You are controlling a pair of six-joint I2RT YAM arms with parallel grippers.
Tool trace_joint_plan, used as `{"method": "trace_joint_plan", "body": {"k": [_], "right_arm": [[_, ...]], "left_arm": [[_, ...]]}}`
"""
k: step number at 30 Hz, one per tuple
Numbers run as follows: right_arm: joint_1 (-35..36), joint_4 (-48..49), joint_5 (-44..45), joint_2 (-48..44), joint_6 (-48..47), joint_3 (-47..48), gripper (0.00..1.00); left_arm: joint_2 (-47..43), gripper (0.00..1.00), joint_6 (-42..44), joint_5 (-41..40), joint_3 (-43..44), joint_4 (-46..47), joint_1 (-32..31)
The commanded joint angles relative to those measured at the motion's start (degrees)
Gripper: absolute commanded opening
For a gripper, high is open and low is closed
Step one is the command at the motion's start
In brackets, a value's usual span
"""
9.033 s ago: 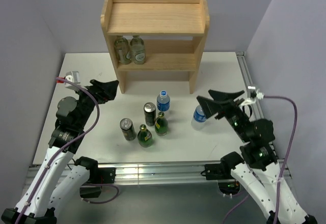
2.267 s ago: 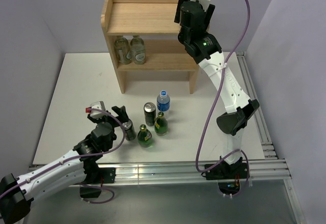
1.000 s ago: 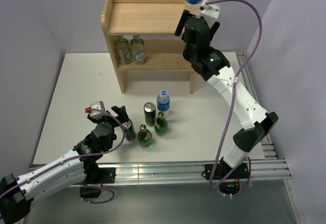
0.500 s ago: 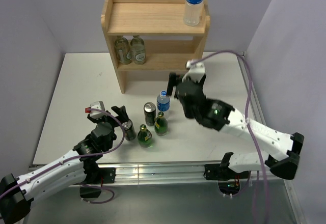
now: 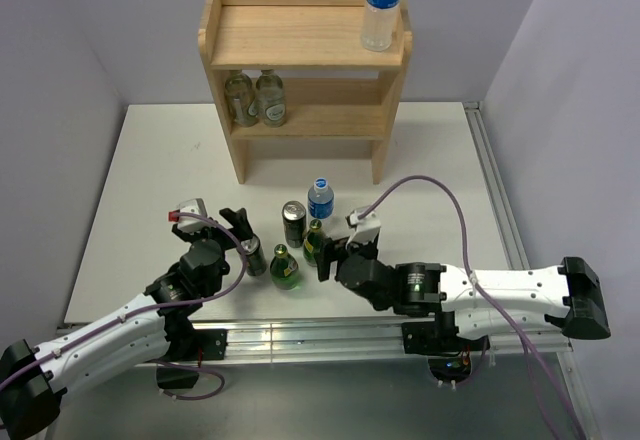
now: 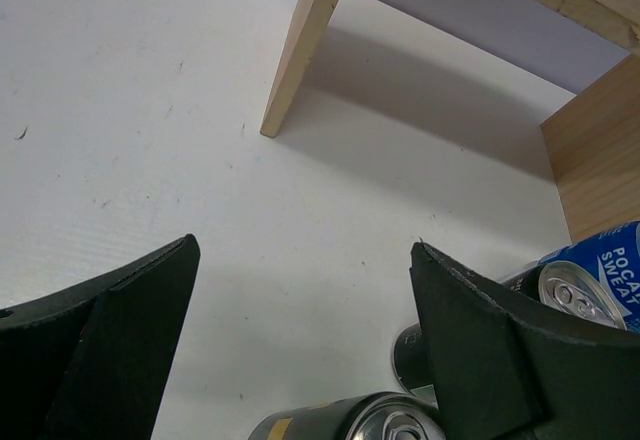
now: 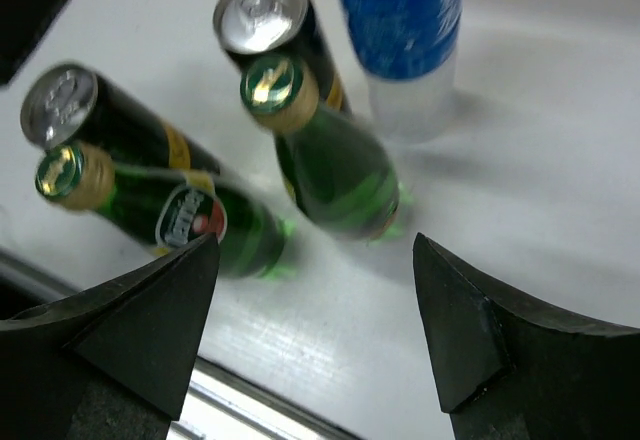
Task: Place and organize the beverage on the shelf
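Hovering low over the table (image 5: 160,160), right hand (image 5: 333,257) open, empty, faces a green bottle (image 7: 335,165); next step, I judge: close round it and lift to the shelf (image 5: 300,40). Left hand (image 6: 302,260) open beside a can (image 5: 250,255). Count: two water bottles, one on shelf top (image 5: 380,5), one on table (image 7: 400,20); two green bottles, two cans, all on table.

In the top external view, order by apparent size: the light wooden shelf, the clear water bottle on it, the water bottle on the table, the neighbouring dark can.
Wooden shelf
Water bottle on it, nearer the camera
Table's water bottle and dark can: look alike
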Motion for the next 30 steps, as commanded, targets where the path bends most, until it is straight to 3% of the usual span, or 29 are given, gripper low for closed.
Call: {"method": "trace_joint_plan", "body": {"k": [1, 9, 15, 30], "right_arm": [[3.42, 3.53, 3.24, -0.77, 7.81, -4.04, 0.85], [4.39, 15.29, 4.11, 7.75, 11.34, -10.47, 0.86], [4.31, 23.12, 7.98, 22.85, 8.0, -6.96, 0.9], [-2.37, 42.63, 12.38, 37.11, 0.35, -6.87, 0.94]], "left_arm": [[0.4, 0.94, -0.56, 0.21, 0.66, 0.6, 0.19], [0.76, 0.94, -0.74, 0.29, 0.93, 0.25, 0.19], [0.49, 0.94, -0.74, 0.38, 0.75, 0.34, 0.19], [1.9, 0.94, -0.39, 0.73, 1.19, 0.86, 0.19]]}}
